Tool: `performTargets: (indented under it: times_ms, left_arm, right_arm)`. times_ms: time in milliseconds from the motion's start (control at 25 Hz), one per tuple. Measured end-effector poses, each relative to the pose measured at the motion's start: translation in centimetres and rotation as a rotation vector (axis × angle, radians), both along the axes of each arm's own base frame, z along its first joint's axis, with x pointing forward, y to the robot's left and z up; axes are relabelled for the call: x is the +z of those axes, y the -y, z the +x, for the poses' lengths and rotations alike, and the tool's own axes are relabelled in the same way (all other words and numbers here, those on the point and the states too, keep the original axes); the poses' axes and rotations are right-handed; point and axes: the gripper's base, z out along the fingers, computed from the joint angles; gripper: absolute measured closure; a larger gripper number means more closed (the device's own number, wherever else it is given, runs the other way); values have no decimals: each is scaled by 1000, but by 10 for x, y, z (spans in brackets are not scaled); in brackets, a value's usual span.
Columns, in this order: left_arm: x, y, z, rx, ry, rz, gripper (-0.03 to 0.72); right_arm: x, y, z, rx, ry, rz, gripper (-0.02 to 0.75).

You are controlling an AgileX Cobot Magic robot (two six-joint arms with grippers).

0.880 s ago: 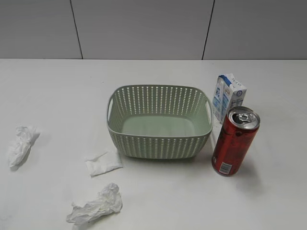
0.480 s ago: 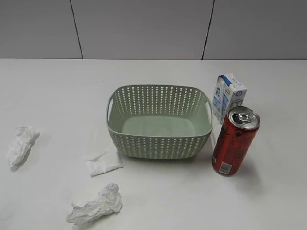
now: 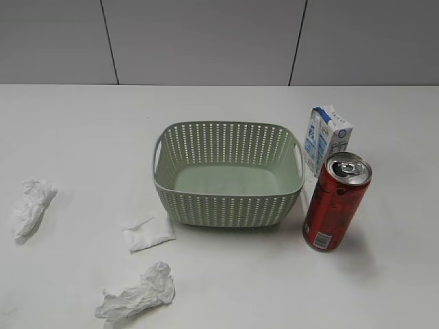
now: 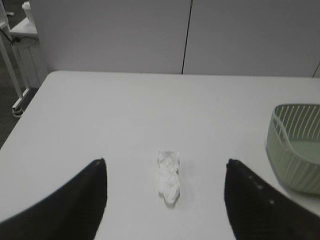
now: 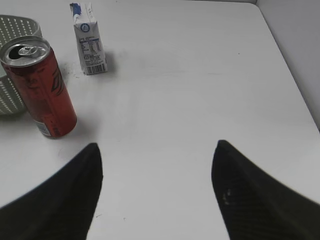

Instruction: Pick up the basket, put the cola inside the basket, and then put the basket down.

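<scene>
The pale green basket stands empty in the middle of the white table; its left end shows in the left wrist view and a corner in the right wrist view. The dark-red cola can stands upright just right of the basket, also in the right wrist view. Neither gripper shows in the exterior view. My left gripper is open and empty above the table, left of the basket. My right gripper is open and empty, right of the cola.
A white-and-blue carton stands behind the cola, also in the right wrist view. Crumpled white tissues lie at the left, front of the basket and front left; one shows in the left wrist view.
</scene>
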Motion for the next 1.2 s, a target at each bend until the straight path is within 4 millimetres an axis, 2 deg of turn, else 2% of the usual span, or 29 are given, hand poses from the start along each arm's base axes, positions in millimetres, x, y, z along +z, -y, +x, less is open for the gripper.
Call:
performTargets:
  times_ms: [200, 400, 800, 1040, 1200]
  left_arm:
    - [22, 2, 20, -2, 32, -30, 134]
    - [39, 7, 52, -18, -19, -86, 134]
    - [51, 18, 98, -98, -121, -104, 134]
    - [55, 31, 144, -138, -258, -85, 134]
    - [62, 48, 178, -199, -365, -60, 134]
  right_arm:
    - [0, 0, 0, 0, 0, 0, 219]
    - [0, 0, 0, 0, 0, 0, 219]
    - [0, 0, 0, 1, 0, 1, 219]
    - [0, 0, 0, 1, 0, 1, 219]
    - [0, 0, 0, 1, 0, 1, 220]
